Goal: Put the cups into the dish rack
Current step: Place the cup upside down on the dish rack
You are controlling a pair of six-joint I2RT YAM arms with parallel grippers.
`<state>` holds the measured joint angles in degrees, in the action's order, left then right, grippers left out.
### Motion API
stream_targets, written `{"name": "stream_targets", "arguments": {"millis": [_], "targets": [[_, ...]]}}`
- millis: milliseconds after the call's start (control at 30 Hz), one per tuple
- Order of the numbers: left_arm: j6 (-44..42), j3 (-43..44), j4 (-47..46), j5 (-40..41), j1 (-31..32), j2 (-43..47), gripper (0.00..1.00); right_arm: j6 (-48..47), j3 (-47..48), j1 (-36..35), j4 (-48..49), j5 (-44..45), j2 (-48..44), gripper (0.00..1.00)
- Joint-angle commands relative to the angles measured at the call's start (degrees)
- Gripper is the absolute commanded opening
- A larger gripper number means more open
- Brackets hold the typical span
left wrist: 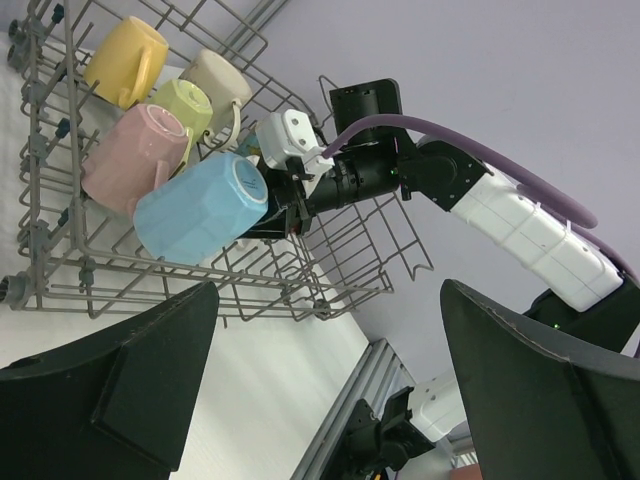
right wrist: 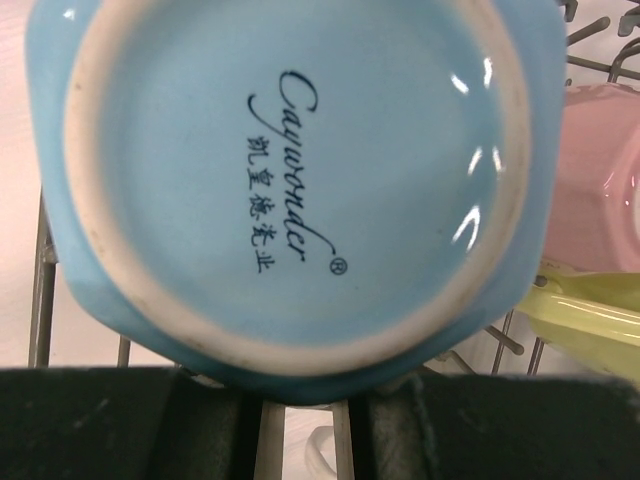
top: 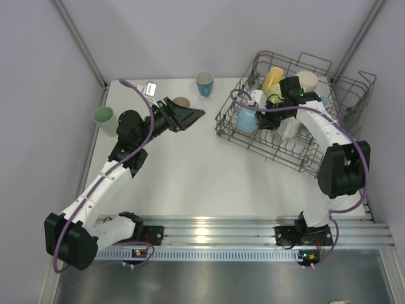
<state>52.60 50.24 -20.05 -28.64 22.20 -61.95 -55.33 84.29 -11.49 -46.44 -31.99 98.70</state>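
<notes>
Only legible txt was on the glazed underside of the light blue cup [right wrist: 290,180], rt wrist view: dark cursive brand name, approx. "Cayuronder", w/ a row of five Chinese chars printed just below it & a small ® mark beside.

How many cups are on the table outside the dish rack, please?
3: mint green cup at left edge, beige cup by left gripper, blue cup far centre; others may be hidden.
</notes>
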Motion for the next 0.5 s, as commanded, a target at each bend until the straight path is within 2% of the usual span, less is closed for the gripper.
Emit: {"name": "stream_targets", "arguments": {"millis": [0, 467], "targets": [[0.40, 0.48, -2.01, -0.01, -0.31, 1.84, 0.98, 0.14, 5.26, -1.08, 3.55, -3.17, -3.16, 0.00], [1.10, 0.30, -2.53, -0.18, -0.22, 2.54, 0.98, 1.81, 6.06, -0.99, 5.13, -4.57, -4.04, 0.00]]}}
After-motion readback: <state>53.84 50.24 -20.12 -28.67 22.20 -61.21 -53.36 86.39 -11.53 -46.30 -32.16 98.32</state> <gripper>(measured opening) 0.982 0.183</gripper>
